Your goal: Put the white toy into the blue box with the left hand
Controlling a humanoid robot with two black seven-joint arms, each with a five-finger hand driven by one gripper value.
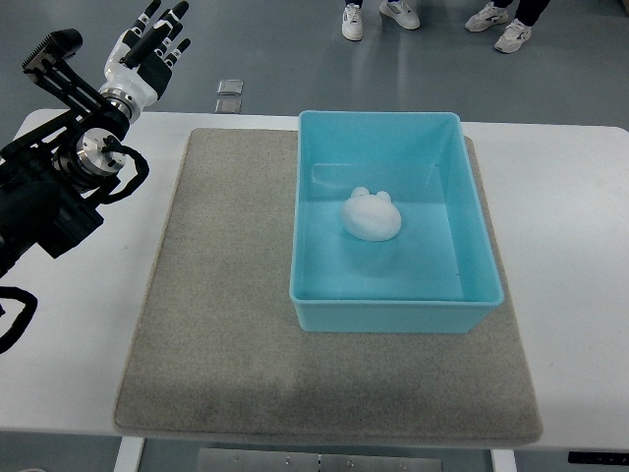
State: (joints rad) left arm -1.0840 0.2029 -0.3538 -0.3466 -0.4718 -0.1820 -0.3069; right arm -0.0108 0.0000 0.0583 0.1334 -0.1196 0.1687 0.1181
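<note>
At the far left, the black left arm (pixel 49 187) comes in from the picture's edge, its lower part cut off by the frame. Its left hand (pixel 149 47) is raised beyond the back corner of the white table (pixel 580 246), over the grey floor. The fingers (pixel 167 22) are loosely extended and hold nothing; the hand touches neither the table nor anything on it.

One grey mat (pixel 226 315) covers the middle of the table. On its right half stands one blue box (pixel 393 315), open-topped and rectangular. One white toy (pixel 371 214) lies on the box floor, near the middle and a little toward the back wall; its shape is rounded with two small bumps on top, and finer detail is hard to make out.

Along the top edge, four white shoes (pixel 511 34) of people show, cut off at the ankle.
</note>
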